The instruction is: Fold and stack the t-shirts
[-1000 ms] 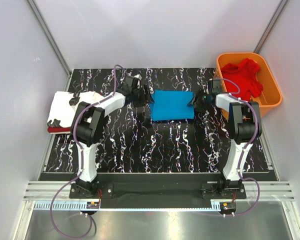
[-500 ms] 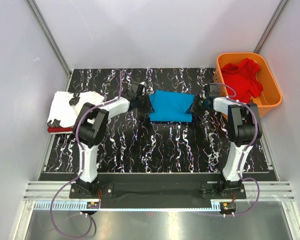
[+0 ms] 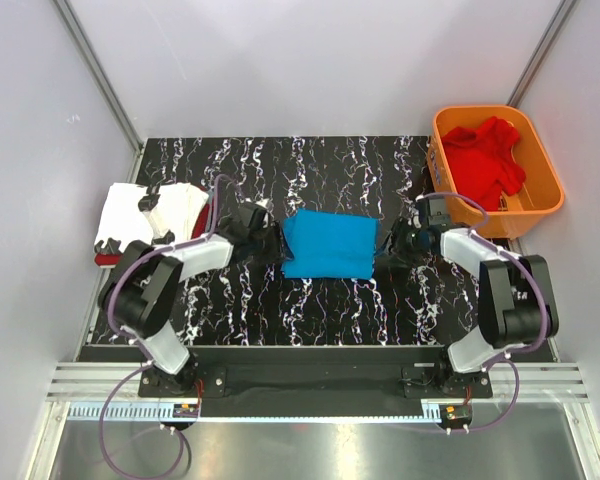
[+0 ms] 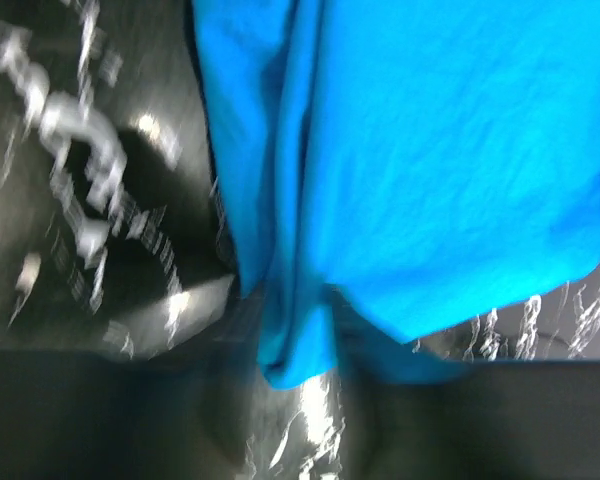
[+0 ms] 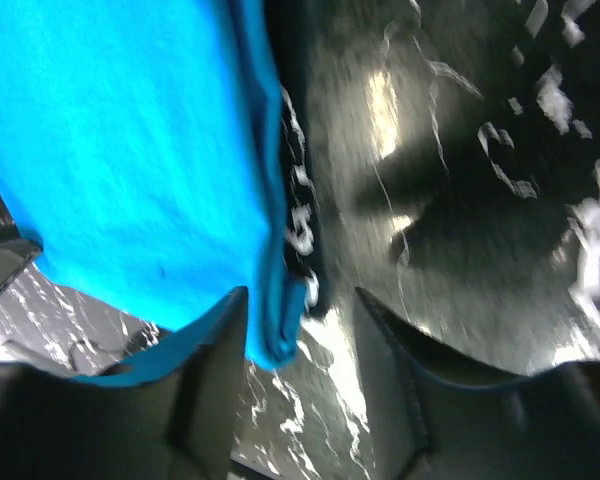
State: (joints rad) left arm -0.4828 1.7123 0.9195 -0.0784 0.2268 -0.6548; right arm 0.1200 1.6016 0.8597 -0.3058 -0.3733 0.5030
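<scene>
The bright blue t-shirt (image 3: 330, 245) lies folded as a rectangle in the middle of the table. My left gripper (image 3: 272, 240) is at its left edge; in the left wrist view its fingers (image 4: 300, 400) close on a fold of the blue cloth (image 4: 430, 150). My right gripper (image 3: 388, 245) is at the shirt's right edge. In the right wrist view it (image 5: 300, 400) stands open, with the blue edge (image 5: 110, 150) hanging against one finger. The white t-shirt with black marks (image 3: 145, 212) lies on the dark red one (image 3: 105, 259) at the left. The brighter red t-shirt (image 3: 485, 155) sits in the basket.
The orange plastic basket (image 3: 540, 195) stands at the back right corner. The black marbled table top (image 3: 330, 310) runs to a metal rail at the near edge. Grey walls close in the left, right and back.
Both grippers moved toward the near side, and the blue t-shirt came with them, away from the back of the table. Both arms now reach less far.
</scene>
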